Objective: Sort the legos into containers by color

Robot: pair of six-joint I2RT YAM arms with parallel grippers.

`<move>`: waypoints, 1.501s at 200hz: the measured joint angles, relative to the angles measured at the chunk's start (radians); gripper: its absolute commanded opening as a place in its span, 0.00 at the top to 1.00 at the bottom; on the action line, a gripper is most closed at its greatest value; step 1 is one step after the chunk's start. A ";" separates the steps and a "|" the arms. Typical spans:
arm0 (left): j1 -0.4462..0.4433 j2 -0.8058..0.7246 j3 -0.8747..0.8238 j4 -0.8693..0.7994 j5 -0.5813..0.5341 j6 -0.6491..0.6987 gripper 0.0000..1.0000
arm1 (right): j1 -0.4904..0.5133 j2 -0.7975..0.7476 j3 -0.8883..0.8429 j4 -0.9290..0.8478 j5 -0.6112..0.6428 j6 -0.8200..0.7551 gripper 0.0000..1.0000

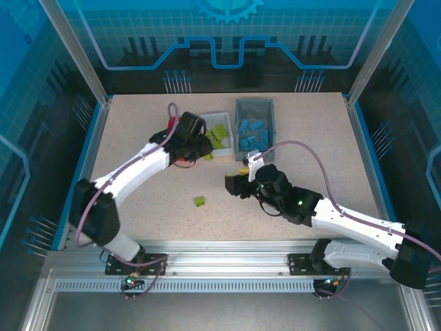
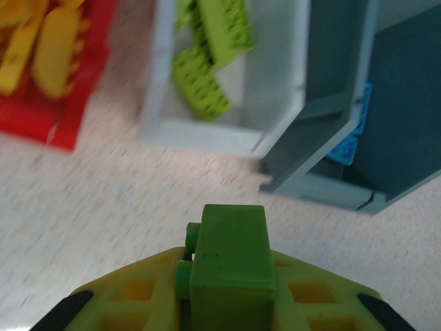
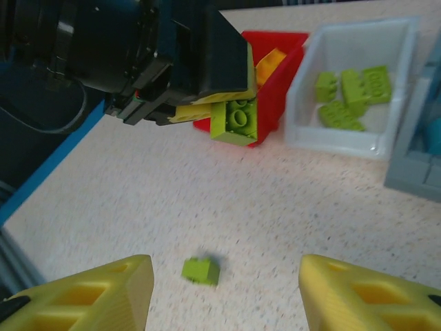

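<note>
At left, my left fingers (image 2: 131, 293) were clamped close on a lime green brick (image 2: 231, 258), which hung clear of the speckled counter (image 1: 138, 124), just short of the row of bins. Ahead of it stood the red bin (image 2: 41, 124) with orange legos (image 2: 55, 41) inside. Beside that was the white bin (image 2: 207, 134) holding green legos (image 2: 200, 83), and farthest right the grey bin (image 2: 324, 138) with blue legos (image 1: 251, 131).

The step in hand looked like delivery. The held brick belonged with the greens, so the next move called for carrying it forward over the white bin's near wall, not the red bin's, and only then letting go.

To the right, my right fingers (image 3: 103, 296) stood well apart and held nothing. They were poised above the counter, with a loose green brick (image 3: 201, 270) lying just beyond their tips, well apart from the bins. That pick called for a short advance and descent to straddle the brick before closing.
</note>
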 measured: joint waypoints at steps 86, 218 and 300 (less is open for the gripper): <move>0.066 0.579 0.591 0.003 0.035 0.175 0.74 | -0.068 0.026 -0.001 0.080 -0.026 0.057 0.39; 0.120 0.481 0.483 -0.012 0.120 0.189 0.41 | -0.053 0.186 0.056 -0.025 -0.055 0.055 0.38; 0.117 -0.428 -0.175 0.006 0.086 0.097 0.39 | 0.127 0.717 0.459 -0.293 -0.033 0.021 0.33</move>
